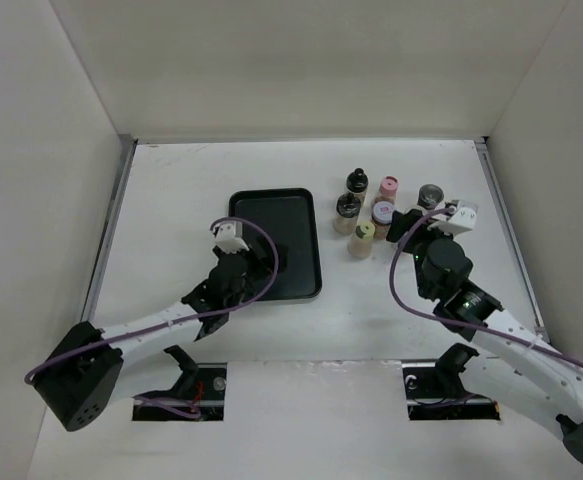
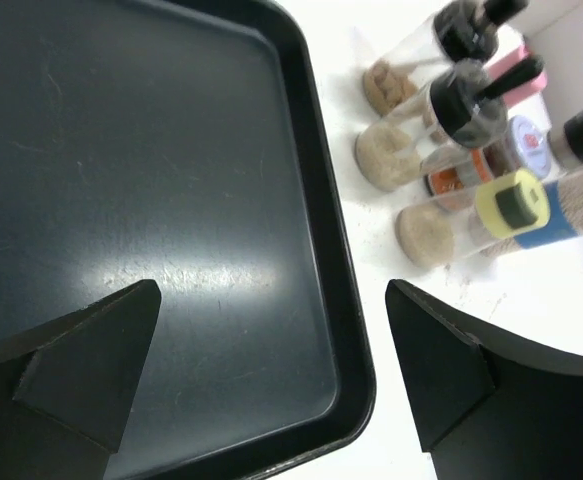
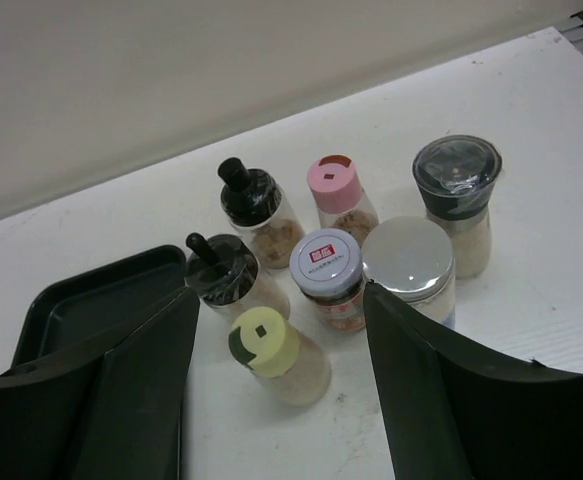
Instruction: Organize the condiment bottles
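Right gripper, jaws apart and empty, faces the condiment bottles clustered just ahead; the yellow-capped bottle stands nearest between its fingers, probably the first pick. Left gripper, likewise spread, hovers above the black tray, the likely destination.

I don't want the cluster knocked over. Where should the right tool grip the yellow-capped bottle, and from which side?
Take the yellow-capped bottle by its body just below the cap, from the near side. It stands upright at the cluster's front; a black-capped bottle and the red-labelled bottle stand close behind, so that side looks freest.
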Robot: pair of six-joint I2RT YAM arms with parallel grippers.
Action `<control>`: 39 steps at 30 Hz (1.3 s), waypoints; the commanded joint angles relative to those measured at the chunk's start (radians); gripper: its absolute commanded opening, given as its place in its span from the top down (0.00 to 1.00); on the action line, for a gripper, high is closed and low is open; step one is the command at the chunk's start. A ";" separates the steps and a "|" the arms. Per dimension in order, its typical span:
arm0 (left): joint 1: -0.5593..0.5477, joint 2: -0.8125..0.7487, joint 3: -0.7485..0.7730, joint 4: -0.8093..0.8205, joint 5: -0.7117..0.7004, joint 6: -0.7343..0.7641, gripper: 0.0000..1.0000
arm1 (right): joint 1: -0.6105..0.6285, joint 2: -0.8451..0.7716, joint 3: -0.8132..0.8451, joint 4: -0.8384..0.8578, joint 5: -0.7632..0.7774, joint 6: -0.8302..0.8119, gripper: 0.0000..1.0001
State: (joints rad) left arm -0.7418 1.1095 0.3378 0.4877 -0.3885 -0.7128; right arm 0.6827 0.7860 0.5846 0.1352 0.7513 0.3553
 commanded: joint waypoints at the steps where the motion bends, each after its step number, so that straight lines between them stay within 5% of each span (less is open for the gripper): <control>1: 0.008 -0.083 -0.003 0.015 -0.075 0.015 0.00 | 0.010 -0.065 -0.017 -0.035 0.057 0.007 0.26; 9: 0.100 -0.396 -0.102 -0.142 -0.303 -0.025 0.00 | -0.018 -0.100 -0.086 -0.063 0.048 0.037 0.32; 15: 0.222 -0.565 -0.126 -0.398 -0.414 -0.135 0.00 | -0.028 -0.082 -0.078 -0.091 -0.056 0.063 0.81; 17: 0.274 -0.556 -0.128 -0.438 -0.391 -0.177 0.00 | -0.024 -0.062 -0.062 -0.130 -0.084 0.091 0.83; 19: 0.314 -0.522 -0.134 -0.448 -0.345 -0.207 0.00 | -0.024 -0.028 -0.052 -0.134 -0.118 0.094 0.76; 23: 0.374 -0.453 -0.152 -0.382 -0.276 -0.255 0.00 | -0.024 0.067 -0.006 -0.131 -0.178 0.073 0.38; 25: 0.385 -0.430 -0.155 -0.365 -0.250 -0.255 0.00 | -0.024 0.093 0.010 -0.120 -0.158 0.065 0.28; 34: 0.373 -0.382 -0.191 -0.278 -0.233 -0.269 0.00 | -0.125 0.127 0.110 -0.160 -0.012 0.016 0.10; 39: 0.358 -0.375 -0.194 -0.250 -0.214 -0.263 0.00 | -0.206 0.223 0.167 -0.213 -0.052 0.016 0.03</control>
State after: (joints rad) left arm -0.3740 0.7315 0.1562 0.1684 -0.6212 -0.9672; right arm 0.5095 0.9562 0.6998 -0.0456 0.6907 0.3882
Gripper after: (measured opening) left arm 0.997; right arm 0.961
